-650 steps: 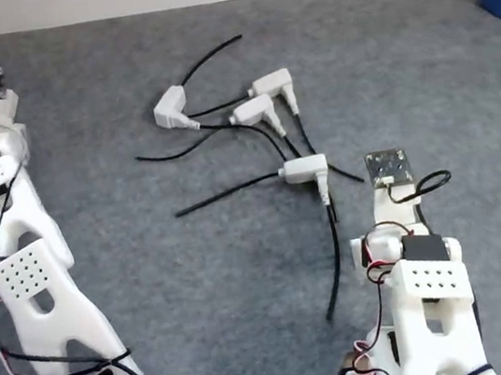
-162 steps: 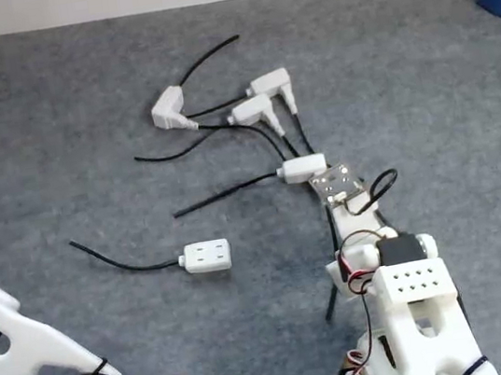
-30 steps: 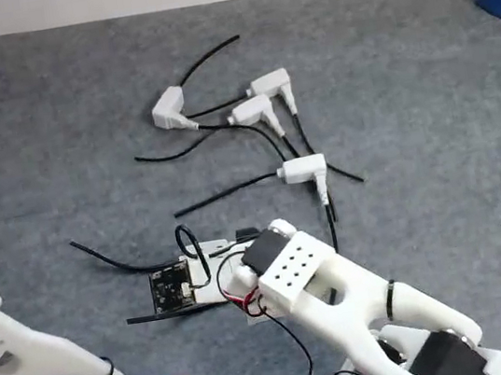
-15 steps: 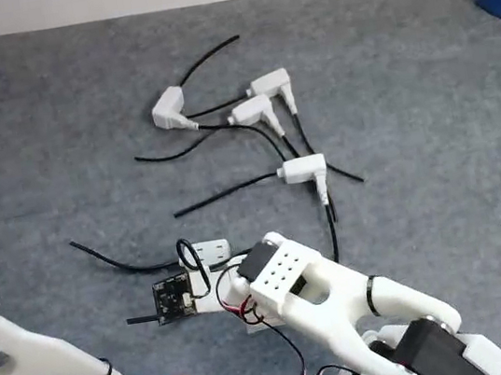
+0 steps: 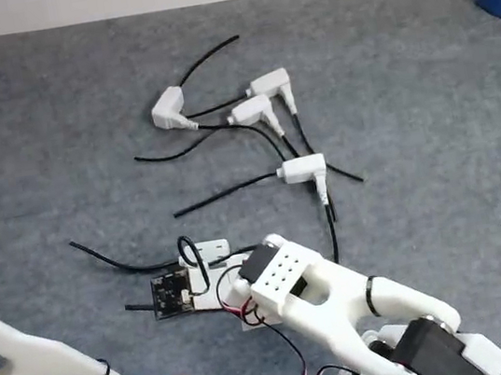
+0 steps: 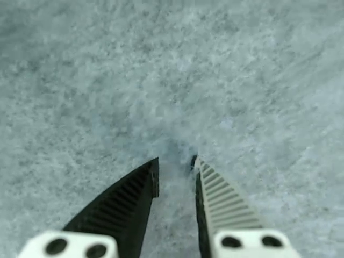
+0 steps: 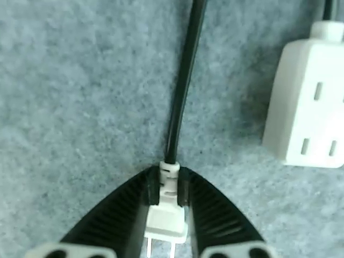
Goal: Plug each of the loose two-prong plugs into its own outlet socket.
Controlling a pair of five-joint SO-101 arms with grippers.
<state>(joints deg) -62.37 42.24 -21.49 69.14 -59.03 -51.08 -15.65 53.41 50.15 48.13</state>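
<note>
With your right fingers [image 7: 123, 215] clamped on the plug [image 7: 165, 217], prongs not facing the outlet socket [image 7: 309, 102] just beside it, turning it may twist it loose; left fingers [image 6: 129, 199] slightly parted, empty

Plug [image 7: 165, 219] just beside outlet socket [image 7: 307, 105]
</note>
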